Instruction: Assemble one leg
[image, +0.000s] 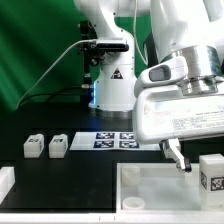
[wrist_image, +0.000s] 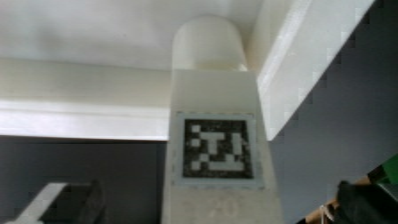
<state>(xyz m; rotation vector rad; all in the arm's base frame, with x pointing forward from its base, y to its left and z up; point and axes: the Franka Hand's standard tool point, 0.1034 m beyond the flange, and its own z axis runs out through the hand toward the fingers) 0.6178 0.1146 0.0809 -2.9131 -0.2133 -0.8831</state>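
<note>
Your claw (image: 182, 158) hangs with jaws apart beside a tagged white leg (image: 211, 172) standing upright on the white panel (image: 150, 190).

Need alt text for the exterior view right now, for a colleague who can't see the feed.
The robot's open gripper hangs over a large white panel, beside an upright tagged leg standing on the panel at the exterior view's right. Two more small white legs lie on the black table, near the marker board.

White tagged leg (image: 211, 172) (wrist_image: 219, 130) stands upright at the panel's (image: 150, 185) corner.
</note>
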